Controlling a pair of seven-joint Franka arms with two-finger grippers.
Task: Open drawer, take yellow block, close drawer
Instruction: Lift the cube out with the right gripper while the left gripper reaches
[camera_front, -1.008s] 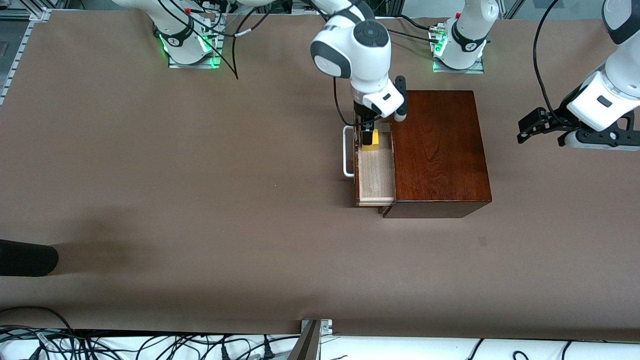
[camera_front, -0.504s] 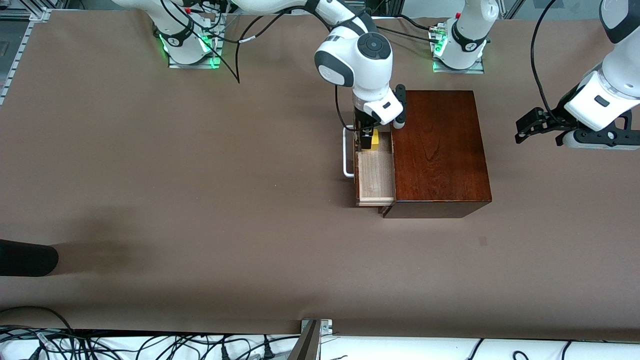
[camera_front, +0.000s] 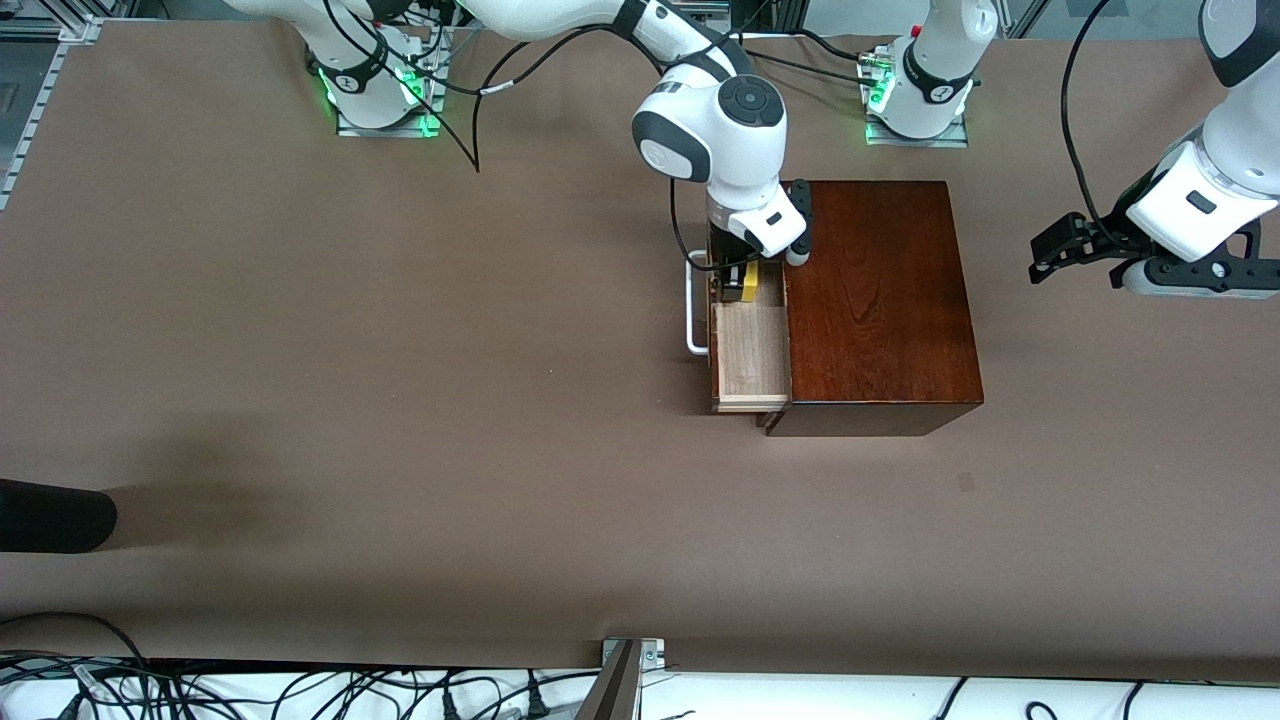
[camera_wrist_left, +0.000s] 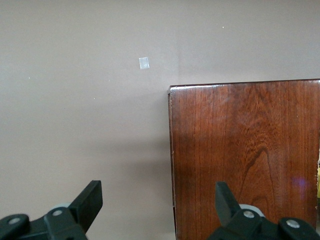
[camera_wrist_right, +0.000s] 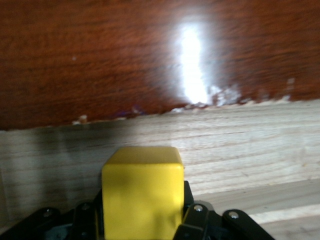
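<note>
R gripper (camera_front: 737, 277) on yellow block (camera_front: 746, 285), drawer (camera_front: 748, 350)

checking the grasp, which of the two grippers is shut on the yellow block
The right gripper, down inside the open drawer, is shut on the yellow block. The left gripper waits open and empty beside the wooden box.

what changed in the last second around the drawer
The right gripper sank lower into the open drawer and shut on the yellow block, which has not left the drawer. The drawer, the wooden box and the waiting left gripper stayed as they were.
</note>
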